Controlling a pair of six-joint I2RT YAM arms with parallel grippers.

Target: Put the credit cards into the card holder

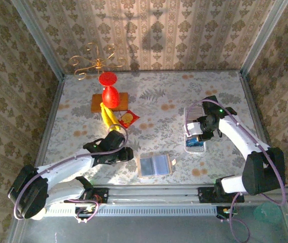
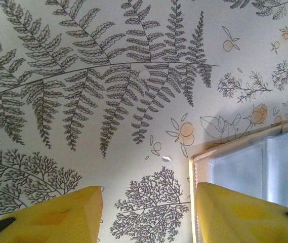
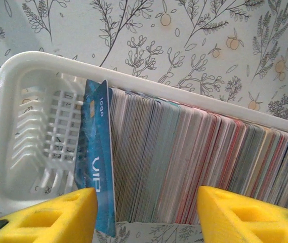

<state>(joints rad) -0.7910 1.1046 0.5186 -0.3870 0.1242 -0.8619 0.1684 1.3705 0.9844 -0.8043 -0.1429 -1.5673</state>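
Observation:
The card holder (image 1: 155,165) lies open and flat at the table's near middle, tan-edged with clear pockets. My left gripper (image 1: 128,154) sits just left of it, open. In the left wrist view the card holder's corner (image 2: 250,157) lies under my right finger (image 2: 235,212), and bare cloth lies between the fingers of the left gripper (image 2: 148,197). Several credit cards (image 3: 184,157) stand on edge in a white tray (image 3: 27,126). A blue card (image 3: 95,152) at the stack's left end leans out beside my left finger (image 3: 47,217). My right gripper (image 3: 146,202) is open, straddling the stack (image 1: 195,144).
A red vase (image 1: 110,93) stands on a wooden block at the back left, with a banana (image 1: 108,117) and a red-and-yellow snack packet (image 1: 128,119) in front of it. A gold wire ornament (image 1: 95,63) stands by the back wall. Patterned walls close in three sides.

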